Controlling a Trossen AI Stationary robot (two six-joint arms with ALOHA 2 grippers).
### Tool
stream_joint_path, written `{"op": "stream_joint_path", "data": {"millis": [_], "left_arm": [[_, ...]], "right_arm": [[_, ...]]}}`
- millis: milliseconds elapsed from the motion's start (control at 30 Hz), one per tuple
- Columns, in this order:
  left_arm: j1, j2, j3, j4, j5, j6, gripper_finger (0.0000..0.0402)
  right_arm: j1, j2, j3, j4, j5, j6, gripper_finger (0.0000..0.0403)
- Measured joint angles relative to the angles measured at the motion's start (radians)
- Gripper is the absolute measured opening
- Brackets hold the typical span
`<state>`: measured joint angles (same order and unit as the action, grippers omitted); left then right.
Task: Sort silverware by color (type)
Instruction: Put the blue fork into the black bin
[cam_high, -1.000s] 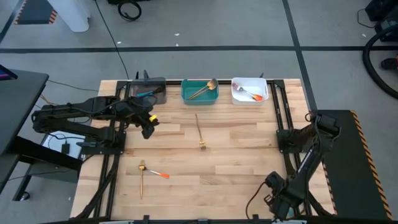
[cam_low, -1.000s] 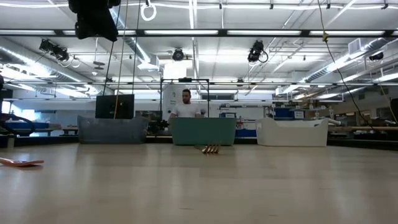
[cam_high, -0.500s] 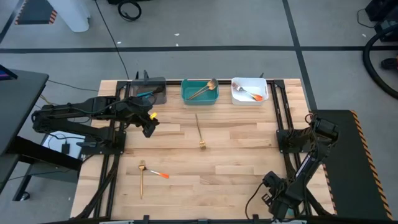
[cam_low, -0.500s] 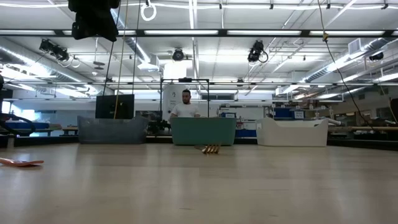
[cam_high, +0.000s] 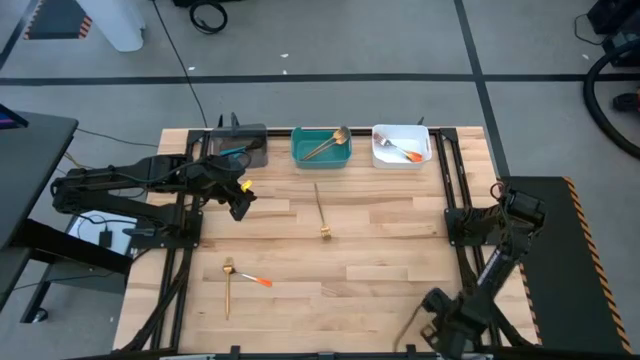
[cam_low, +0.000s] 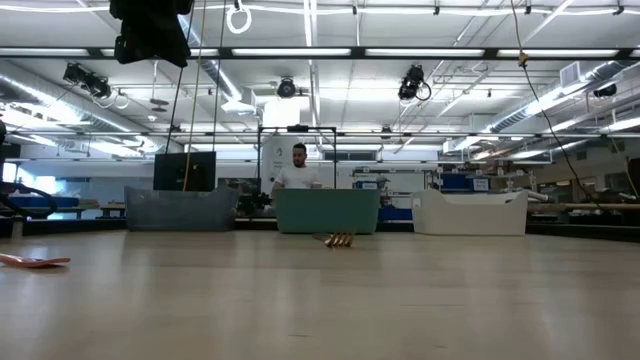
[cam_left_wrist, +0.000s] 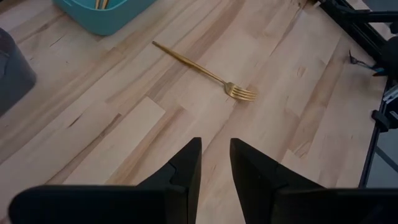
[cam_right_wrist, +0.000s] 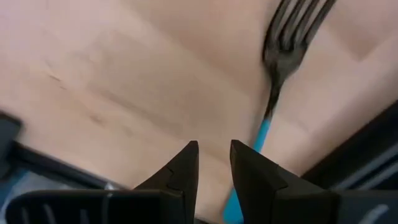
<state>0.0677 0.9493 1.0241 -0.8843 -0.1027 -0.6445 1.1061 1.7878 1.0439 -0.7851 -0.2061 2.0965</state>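
Note:
A gold fork (cam_high: 322, 210) lies flat in the middle of the table, also seen in the left wrist view (cam_left_wrist: 205, 71) and the low view (cam_low: 340, 240). Near the left near corner a gold utensil (cam_high: 229, 287) and an orange-handled one (cam_high: 257, 280) lie side by side. My left gripper (cam_high: 238, 202) hovers partly open left of the gold fork (cam_left_wrist: 214, 163). My right gripper (cam_high: 440, 325) is low at the table's near right edge, partly open. A blue-handled fork with a dark head (cam_right_wrist: 281, 59) lies flat just beside it, its handle (cam_right_wrist: 261, 134) running behind one finger.
Three bins stand along the far edge: grey (cam_high: 240, 147) holding blue-handled pieces, teal (cam_high: 321, 157) holding gold ones, white (cam_high: 401, 157) holding orange-handled ones. Dark arm frames (cam_high: 455, 190) run along both table sides. A person stands far behind the table (cam_low: 300, 170).
My right gripper has moved a little toward the table's near edge, with its arm folding lower. The left arm and the silverware on the table have kept still.

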Motion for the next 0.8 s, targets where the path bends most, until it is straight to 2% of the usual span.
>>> {"op": "stream_joint_path", "data": {"millis": [167, 300, 533, 800], "left_arm": [[0.0, 0.0, 0.0, -0.003, -0.008, 0.0, 0.0094], [0.0, 0.0, 0.0, -0.002, -0.008, 0.0, 0.0094], [0.0, 0.017, -0.001, -0.001, -0.011, 0.001, 0.0094], [0.0, 0.089, 0.0, -0.003, -0.01, 0.018, 0.0094]], "right_arm": [[0.015, -0.007, -0.068, 0.084, 0.032, 0.053, 0.0101], [0.025, -0.01, -0.079, 0.122, 0.005, 0.072, 0.0101], [0.024, -0.026, -0.017, 0.043, 0.049, 0.051, 0.01], [-0.01, -0.033, 0.045, -0.207, 0.043, -0.037, 0.01]]}}
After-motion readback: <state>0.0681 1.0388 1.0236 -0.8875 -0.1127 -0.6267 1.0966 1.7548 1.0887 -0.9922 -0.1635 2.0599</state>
